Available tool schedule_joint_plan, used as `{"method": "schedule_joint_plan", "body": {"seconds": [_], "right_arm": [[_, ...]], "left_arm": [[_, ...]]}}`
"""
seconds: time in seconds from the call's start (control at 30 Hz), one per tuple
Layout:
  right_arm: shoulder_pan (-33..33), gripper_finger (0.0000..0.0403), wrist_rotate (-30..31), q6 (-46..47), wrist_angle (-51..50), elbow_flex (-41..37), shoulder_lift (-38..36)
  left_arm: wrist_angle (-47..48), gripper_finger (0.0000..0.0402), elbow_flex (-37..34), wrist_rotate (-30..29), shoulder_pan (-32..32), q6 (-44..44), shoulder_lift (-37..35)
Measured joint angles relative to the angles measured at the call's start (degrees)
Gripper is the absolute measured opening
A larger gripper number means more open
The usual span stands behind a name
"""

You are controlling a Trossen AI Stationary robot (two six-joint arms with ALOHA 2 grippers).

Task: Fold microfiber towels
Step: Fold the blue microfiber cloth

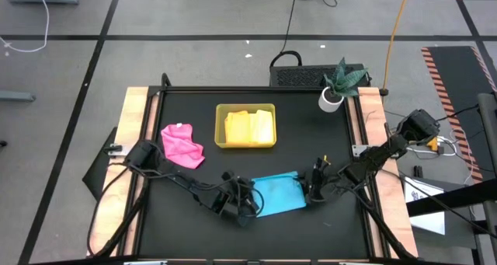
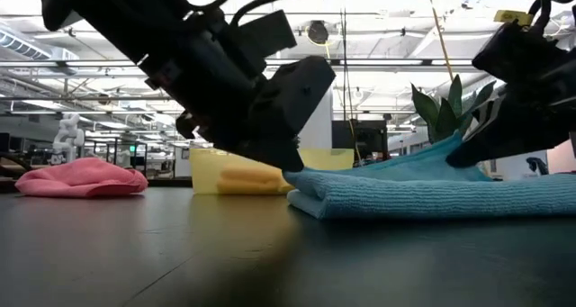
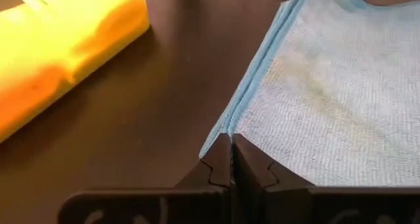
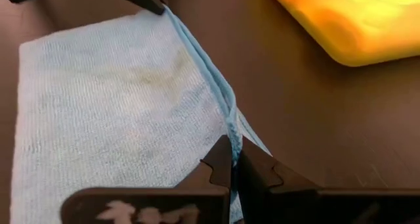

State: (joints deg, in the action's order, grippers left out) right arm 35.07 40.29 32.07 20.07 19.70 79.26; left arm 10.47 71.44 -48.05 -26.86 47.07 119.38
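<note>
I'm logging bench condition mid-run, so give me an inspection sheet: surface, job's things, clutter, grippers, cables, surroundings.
Surface: black tabletop with pale wooden side rails.
Job's things: sky-blue microfiber towel partly folded on the near half of the table, its far edge held up; pink microfiber towel crumpled to its left; yellow cloth lying in the shallow yellow-green plastic tray.
Clutter: small potted plant in a white pot at the far right corner.
Grippers: left gripper shut on the blue towel's layered edge; right gripper shut on the same edge at the opposite corner.
Cables: black cords along both arms; orange cord on the floor.
Surroundings: grey floor, striped hazard tape.
</note>
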Motion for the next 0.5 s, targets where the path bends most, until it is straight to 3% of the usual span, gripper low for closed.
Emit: {"method": "schedule_joint_plan", "body": {"seconds": [0.17, 0.33, 0.5], "right_arm": [[-0.02, 0.0002, -1.68, 0.16, -2.17, 0.00, 0.00], [0.02, 0.0015, -2.91, -0.73, -3.06, 0.00, 0.00], [-0.50, 0.0059, -1.36, -3.81, -2.90, 0.00, -0.15]], "left_arm": [[-0.28, 0.0024, 0.00, 0.10, -0.07, -1.54, 0.02], [-0.08, 0.0095, 0.00, 4.31, 1.34, -0.92, 0.02], [1.40, 0.0153, 0.00, 9.42, 2.91, -0.20, -0.22]]}}
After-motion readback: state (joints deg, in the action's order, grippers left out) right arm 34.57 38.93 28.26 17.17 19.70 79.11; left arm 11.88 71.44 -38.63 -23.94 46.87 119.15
